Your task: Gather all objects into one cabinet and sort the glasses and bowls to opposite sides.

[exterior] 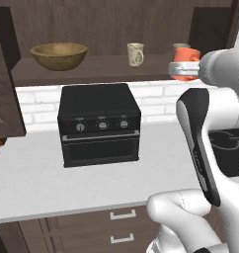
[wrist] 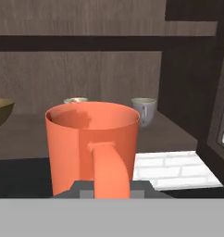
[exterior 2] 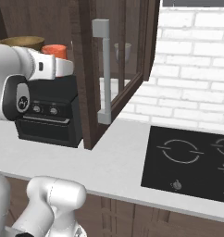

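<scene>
Holding the orange mug (wrist: 92, 139) by its handle, the jaws are clamped shut on it at the right end of the cabinet (exterior: 97, 22) shelf, level with the shelf board. Mug upright, handle toward the hand; whether its base touches the board cannot be told. Wooden bowl (exterior: 59, 55) sits at the shelf's left end, cream mug (exterior: 135, 54) mid-shelf, grey mug (wrist: 144, 110) just behind the orange one. Black toaster oven (exterior: 99, 124) stands on the tabletop (exterior: 27, 183) below.

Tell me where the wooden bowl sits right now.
The wooden bowl sits at the left end of the cabinet shelf in the left base view, above the toaster oven, with the cream mug to its right.
</scene>
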Tool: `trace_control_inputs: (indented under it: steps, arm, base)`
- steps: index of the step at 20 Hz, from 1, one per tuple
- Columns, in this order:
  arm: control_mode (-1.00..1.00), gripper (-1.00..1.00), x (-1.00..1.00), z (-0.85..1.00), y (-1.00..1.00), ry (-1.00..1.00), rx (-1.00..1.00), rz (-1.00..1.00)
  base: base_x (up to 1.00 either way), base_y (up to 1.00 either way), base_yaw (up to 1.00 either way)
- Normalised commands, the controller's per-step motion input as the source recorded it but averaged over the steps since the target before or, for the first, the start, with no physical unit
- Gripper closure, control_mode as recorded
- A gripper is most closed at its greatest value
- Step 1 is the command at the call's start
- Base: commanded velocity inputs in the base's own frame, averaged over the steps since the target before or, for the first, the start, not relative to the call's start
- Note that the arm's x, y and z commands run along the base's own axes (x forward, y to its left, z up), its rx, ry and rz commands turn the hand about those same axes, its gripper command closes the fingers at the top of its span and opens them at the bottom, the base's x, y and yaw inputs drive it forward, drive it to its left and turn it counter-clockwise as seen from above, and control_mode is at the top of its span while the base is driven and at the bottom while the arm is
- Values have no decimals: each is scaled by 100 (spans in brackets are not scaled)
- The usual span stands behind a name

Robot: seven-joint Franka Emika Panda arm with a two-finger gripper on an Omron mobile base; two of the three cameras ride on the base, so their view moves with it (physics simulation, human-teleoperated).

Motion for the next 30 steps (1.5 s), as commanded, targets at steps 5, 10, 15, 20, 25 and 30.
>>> trace_control_inputs:
  steps: [5, 10, 15, 20, 25, 30]
  arm:
    - [-100, 100, 62, 1, -1, -4, 0, 0]
    - [-100, 100, 61, 0, -4, 8, -3, -2]
    - [-100, 100, 53, 0, -16, 5, -4, -7]
    - [-100, 100, 59, -1, -9, -2, -2, -2]
    - [-100, 100, 72, -12, 0, -9, 0, 0]
    - [-100, 100, 58, -21, -8, -7, 0, 0]
  base:
    - [0, 0, 0]
    - [0, 0, 0]
    - [0, 0, 0]
    - [0, 0, 0]
    - [0, 0, 0]
    - [0, 0, 0]
